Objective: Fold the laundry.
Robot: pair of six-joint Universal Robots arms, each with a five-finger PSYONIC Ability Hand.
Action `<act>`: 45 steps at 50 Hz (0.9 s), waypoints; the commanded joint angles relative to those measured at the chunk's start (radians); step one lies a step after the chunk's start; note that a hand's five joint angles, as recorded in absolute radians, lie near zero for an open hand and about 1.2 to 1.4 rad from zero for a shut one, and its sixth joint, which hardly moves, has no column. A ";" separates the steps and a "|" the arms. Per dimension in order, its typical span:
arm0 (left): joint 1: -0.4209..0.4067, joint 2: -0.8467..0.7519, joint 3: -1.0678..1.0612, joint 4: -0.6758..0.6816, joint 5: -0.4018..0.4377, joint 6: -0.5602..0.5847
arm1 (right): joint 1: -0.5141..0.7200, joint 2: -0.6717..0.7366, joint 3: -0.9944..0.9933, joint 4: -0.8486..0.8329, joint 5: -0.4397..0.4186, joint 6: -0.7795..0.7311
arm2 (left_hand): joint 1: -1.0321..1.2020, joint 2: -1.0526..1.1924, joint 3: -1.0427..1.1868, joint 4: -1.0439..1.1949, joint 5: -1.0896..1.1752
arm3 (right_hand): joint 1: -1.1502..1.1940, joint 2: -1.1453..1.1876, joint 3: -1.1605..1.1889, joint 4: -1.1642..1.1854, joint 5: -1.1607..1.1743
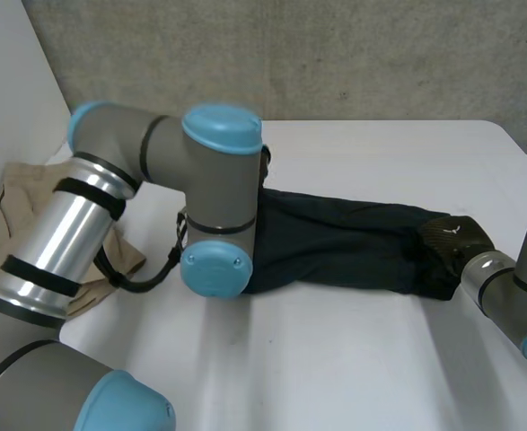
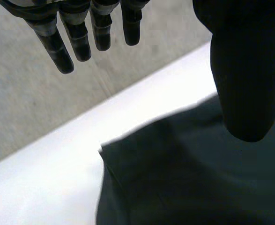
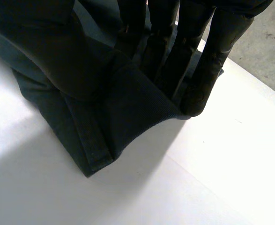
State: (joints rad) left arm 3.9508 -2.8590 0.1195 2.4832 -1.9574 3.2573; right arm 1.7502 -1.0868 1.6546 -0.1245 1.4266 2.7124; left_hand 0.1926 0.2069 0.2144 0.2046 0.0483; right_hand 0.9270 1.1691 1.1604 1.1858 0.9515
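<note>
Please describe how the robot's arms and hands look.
The left arm and right arm have grey joints with round light-blue caps. The left arm's silver tube carries black bands. The left hand and right hand are black, the right with a woven-looking back and a small white mark.

I find no text, number or brand I can read from here — just a small white emblem (image 1: pixel 452 229) on the back of the right hand (image 1: pixel 458 244), too small to make out.
</note>
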 commanded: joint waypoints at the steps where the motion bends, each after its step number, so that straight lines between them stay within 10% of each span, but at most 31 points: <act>1: -0.024 0.032 -0.014 -0.029 -0.009 -0.001 | -0.029 -0.038 0.010 0.025 0.008 -0.129 | -0.018 -0.032 -0.040 -0.030 -0.048 | 0.469 0.227 0.236 0.210 0.270; 38: -0.101 -0.088 0.012 -0.081 0.002 0.005 | -0.081 -0.019 0.042 0.066 -0.014 -0.223 | -0.018 -0.032 -0.040 -0.030 -0.048 | 0.469 0.227 0.236 0.210 0.270; 45: -0.099 0.110 -0.416 -0.080 -0.119 0.062 | -0.080 -0.019 0.040 0.065 -0.014 -0.223 | -0.018 -0.032 -0.040 -0.030 -0.048 | 0.469 0.227 0.236 0.210 0.270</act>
State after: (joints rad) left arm 3.8520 -2.9299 0.1005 2.4023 -1.9618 3.2729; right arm 1.6696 -1.1074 1.6960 -0.0591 1.4126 2.4897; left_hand 0.1926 0.2069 0.2144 0.2045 0.0483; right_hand 0.9366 1.1691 1.1840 1.1862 0.9921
